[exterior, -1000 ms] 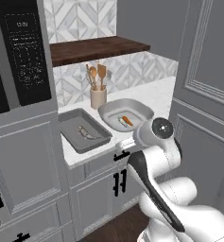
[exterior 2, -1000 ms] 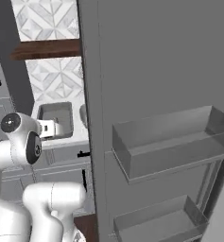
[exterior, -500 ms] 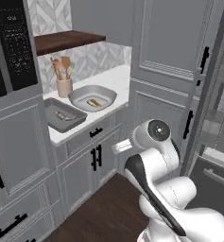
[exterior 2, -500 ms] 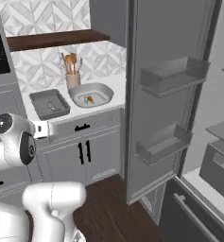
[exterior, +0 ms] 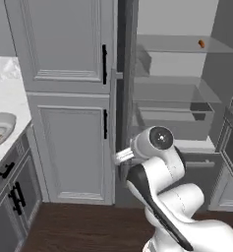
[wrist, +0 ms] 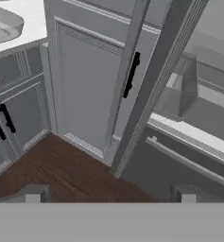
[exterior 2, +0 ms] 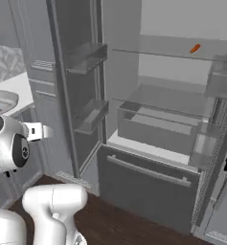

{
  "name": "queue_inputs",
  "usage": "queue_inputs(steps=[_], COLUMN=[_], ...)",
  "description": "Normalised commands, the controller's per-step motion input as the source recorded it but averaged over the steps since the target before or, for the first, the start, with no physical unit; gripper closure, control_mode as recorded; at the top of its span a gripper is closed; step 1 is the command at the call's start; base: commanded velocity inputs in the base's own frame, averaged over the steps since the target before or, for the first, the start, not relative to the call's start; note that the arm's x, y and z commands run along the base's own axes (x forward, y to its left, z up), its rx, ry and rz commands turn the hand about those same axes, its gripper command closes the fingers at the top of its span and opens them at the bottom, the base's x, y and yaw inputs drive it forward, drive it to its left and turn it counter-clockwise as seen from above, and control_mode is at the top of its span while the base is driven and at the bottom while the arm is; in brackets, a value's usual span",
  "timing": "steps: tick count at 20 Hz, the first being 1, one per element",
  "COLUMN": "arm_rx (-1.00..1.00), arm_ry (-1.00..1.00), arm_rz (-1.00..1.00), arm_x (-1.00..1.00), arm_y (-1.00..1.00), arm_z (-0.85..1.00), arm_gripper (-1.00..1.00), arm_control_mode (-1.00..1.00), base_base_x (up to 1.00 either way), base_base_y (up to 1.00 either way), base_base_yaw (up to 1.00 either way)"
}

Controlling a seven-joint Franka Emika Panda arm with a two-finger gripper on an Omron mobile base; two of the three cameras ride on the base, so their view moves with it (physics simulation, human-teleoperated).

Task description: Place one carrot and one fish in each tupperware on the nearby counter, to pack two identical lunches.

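Facing open fridge (exterior 2: 153, 119). Gripper (wrist: 108, 194) jaws spread, empty. Carrot (exterior 2: 195, 48), I think, upper right on shelf; tupperware (exterior: 0, 129) far left on counter (exterior: 7, 106). My worry: arm clipping fridge door (exterior 2: 79, 81) reaching in.

Orange carrot (exterior 2: 195, 48) on fridge shelf; grey tupperware (exterior: 1, 129) on white counter (exterior: 7, 101).

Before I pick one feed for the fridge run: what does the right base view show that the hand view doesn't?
Right base view alone: a carrot on the fridge's upper shelf. Hand view alone: the gripper's open finger tips over the wooden floor, and black cabinet handles. Both: one tupperware on the counter and the open fridge.
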Motion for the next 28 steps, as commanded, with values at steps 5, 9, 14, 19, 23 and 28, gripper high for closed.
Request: queue_inputs(steps=[5, 9, 14, 19, 23, 28], arm_rx=[0.00, 0.00, 0.00, 0.00, 0.00, 0.00], arm_ry=[0.00, 0.00, 0.00, 0.00, 0.00, 0.10], arm_rz=[0.00, 0.00, 0.00, 0.00, 0.00, -0.11], arm_x=[0.00, 0.00, 0.00, 0.00, 0.00, 0.17], arm_y=[0.00, 0.00, 0.00, 0.00, 0.00, -0.20], arm_z=[0.00, 0.00, 0.00, 0.00, 0.00, 0.74], arm_gripper=[-1.00, -1.00, -1.00, -1.00, -1.00, -1.00], arm_control_mode=[1.00, 1.00, 1.00, 1.00, 1.00, -1.00], base_base_x=[0.19, 1.00, 1.00, 0.82, 0.78, 0.18], base_base_y=[-0.85, -0.33, 0.00, 0.03, 0.23, 0.00], base_base_yaw=[-0.80, -0.21, -0.01, -0.42, -0.15, -0.01])
